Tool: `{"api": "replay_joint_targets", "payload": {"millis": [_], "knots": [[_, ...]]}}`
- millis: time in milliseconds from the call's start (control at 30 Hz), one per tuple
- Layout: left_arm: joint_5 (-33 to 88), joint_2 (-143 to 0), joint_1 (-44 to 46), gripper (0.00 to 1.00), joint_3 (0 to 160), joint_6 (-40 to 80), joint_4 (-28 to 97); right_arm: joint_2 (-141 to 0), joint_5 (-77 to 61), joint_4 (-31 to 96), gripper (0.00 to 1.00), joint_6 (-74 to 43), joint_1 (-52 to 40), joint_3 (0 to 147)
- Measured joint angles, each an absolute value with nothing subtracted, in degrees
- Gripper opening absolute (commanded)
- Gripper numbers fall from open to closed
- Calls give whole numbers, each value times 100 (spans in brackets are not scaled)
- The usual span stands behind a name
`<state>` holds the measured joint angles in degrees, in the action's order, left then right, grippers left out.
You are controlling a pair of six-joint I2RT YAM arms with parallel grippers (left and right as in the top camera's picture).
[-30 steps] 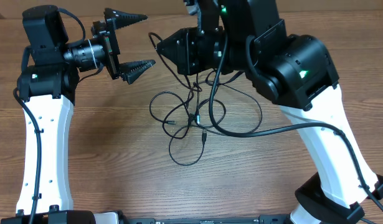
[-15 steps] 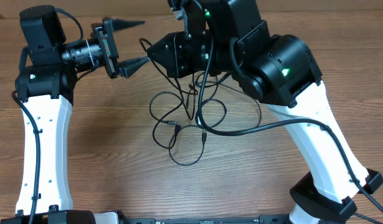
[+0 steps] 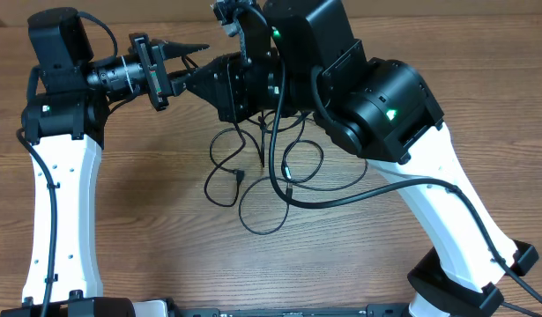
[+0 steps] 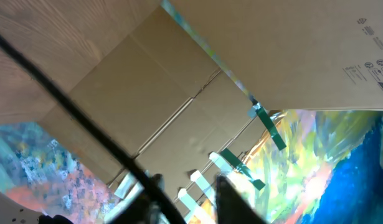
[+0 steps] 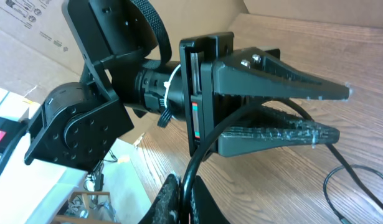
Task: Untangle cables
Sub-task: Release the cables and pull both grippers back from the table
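Pinching one of the cables (image 5: pixel 192 167) tight in right gripper (image 5: pixel 182 202); holding jaws of left gripper (image 5: pixel 340 113) narrowly apart around that strand, apparently not clamped; loose loops lying on table (image 3: pixel 147 220).

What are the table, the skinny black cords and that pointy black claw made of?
The table looks like wood or a wood-look top: brown, with grain lines, matte.
The cables are probably coated in rubbery plastic: black, thin, bending in loose loops.
The left claw seems to be hard black plastic, matte; its fingers have bumpy grip faces.
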<state>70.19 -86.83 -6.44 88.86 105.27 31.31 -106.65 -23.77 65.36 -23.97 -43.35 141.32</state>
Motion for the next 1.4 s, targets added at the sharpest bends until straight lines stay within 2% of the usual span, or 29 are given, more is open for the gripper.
{"api": "replay_joint_targets", "payload": {"millis": [33,133,233,300,333,400,533,667,767,1033,1400], "knots": [[7015,-8683,-644,4,8886,10536,3129,-10665,-2377,6536,4,-2394,-4327,14132],[6976,-8683,-646,4,8888,10534,3129,-10665,-2379,6549,4,-2397,-4303,14132],[6873,-8683,-650,4,8886,10455,3129,-10665,-2373,6569,26,-2401,-4287,14132],[6777,-8683,-650,4,8886,10328,3120,-10665,-2241,6687,36,-2340,-4259,14132],[6746,-8683,-650,4,8886,10302,3024,-10665,-2110,6845,56,-2338,-4222,14134],[6737,-8683,-650,4,8875,10256,2526,-10665,-1828,7190,73,-2298,-4091,14132],[6792,-8707,-650,4,8866,10442,1002,-10663,-1444,7854,78,-2263,-3664,14134],[6875,-8718,-648,4,8890,11074,-904,-10663,-1177,8508,93,-2252,-3006,14129],[6869,-8718,-628,4,8943,11478,-1693,-10661,-1096,8862,93,-2255,-2615,14129],[6674,-8718,-545,4,9164,11649,-1737,-10661,-1007,9454,93,-2248,-2104,14129],[4488,-8718,-978,4,9166,9655,-1431,-10661,-1009,9712,94,-2241,-2106,14055]]}}
